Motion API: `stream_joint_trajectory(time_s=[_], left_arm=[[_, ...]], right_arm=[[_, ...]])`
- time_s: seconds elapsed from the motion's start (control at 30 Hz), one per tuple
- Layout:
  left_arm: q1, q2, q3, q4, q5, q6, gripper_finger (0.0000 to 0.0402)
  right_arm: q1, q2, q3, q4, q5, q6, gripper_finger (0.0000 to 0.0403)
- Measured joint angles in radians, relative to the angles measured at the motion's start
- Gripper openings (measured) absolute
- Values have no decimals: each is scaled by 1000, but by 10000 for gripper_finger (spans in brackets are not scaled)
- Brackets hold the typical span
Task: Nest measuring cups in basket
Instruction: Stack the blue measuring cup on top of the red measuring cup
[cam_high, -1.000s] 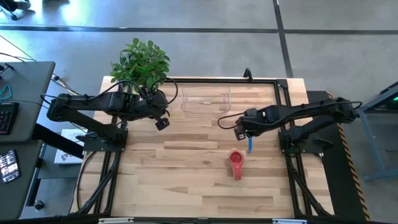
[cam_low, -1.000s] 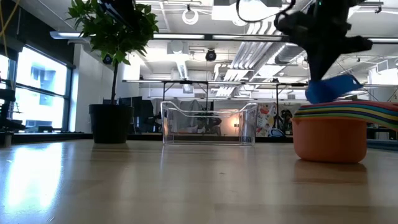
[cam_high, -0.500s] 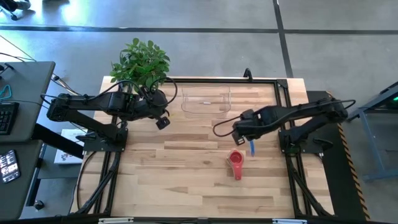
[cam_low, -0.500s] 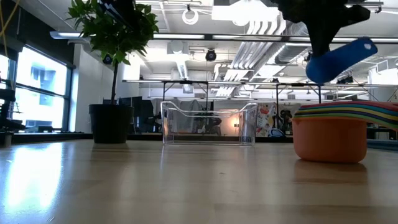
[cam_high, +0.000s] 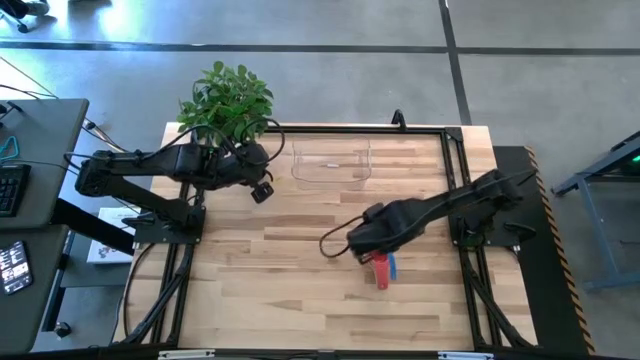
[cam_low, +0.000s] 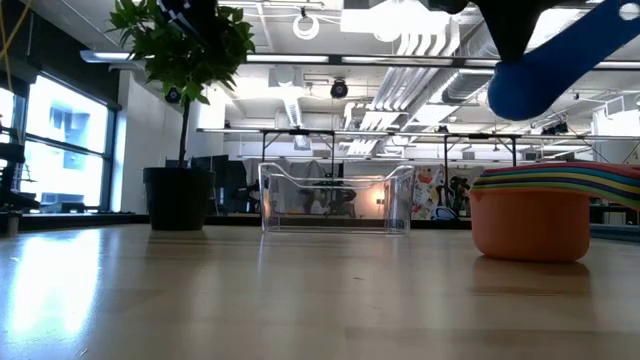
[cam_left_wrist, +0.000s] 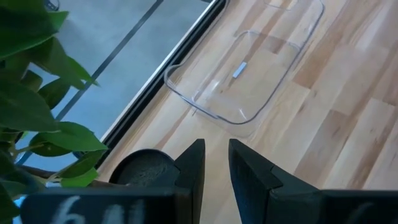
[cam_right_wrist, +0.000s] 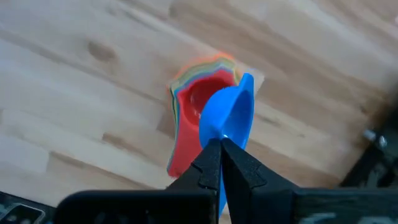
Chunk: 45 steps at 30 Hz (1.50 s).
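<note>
My right gripper (cam_right_wrist: 219, 144) is shut on a blue measuring cup (cam_right_wrist: 227, 113) and hovers over the nested stack of cups (cam_right_wrist: 189, 121), whose top cup is red. In the low view the blue cup (cam_low: 545, 75) hangs tilted above the stack (cam_low: 530, 215), which stands on its orange bottom cup on the table. From above, the stack (cam_high: 380, 270) lies right of the table's middle. The clear basket (cam_high: 331, 165) stands near the far edge, with no cups showing in it. My left gripper (cam_high: 262, 190) waits by the plant, its fingers (cam_left_wrist: 198, 163) a narrow gap apart. My right gripper pinches the blue cup by its flat handle (cam_right_wrist: 219, 132) between its two fingers, which point straight down. The cup is lifted clear and tilted, its bowl (cam_low: 530, 85) lower than the handle, just above the stack.
A potted plant (cam_high: 226, 100) in a dark round pot (cam_low: 178, 198) stands at the far left corner, next to the basket (cam_low: 335, 198). A black frame rail (cam_high: 350, 128) runs along the table's edges. Bare wood lies across the near half (cam_high: 280, 300).
My right gripper has carried the blue cup from the right side toward the near edge and leftward, ending over the stack. In the low view the cup has risen and tipped, its handle now pointing up. The left arm, stack and basket have kept still.
</note>
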Motion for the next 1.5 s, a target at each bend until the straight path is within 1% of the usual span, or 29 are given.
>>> stream_joint_trajectory(time_s=[0.17, 0.4, 0.6, 0.97, 1.5], left_arm=[[16, 0, 0, 0, 0, 19, 62], [16, 0, 0, 1, 1, 35, 62], [16, 0, 0, 1, 1, 35, 62], [16, 0, 0, 1, 1, 36, 62], [16, 0, 0, 0, 1, 36, 62]], right_arm=[[19, 107, 70, -57, -63, 26, 0], [28, 186, 86, -56, -93, 31, 0], [25, 210, 86, -58, -74, 30, 0], [24, 247, 86, -64, -78, -4, 0], [24, 248, 86, -53, -47, -16, 0]])
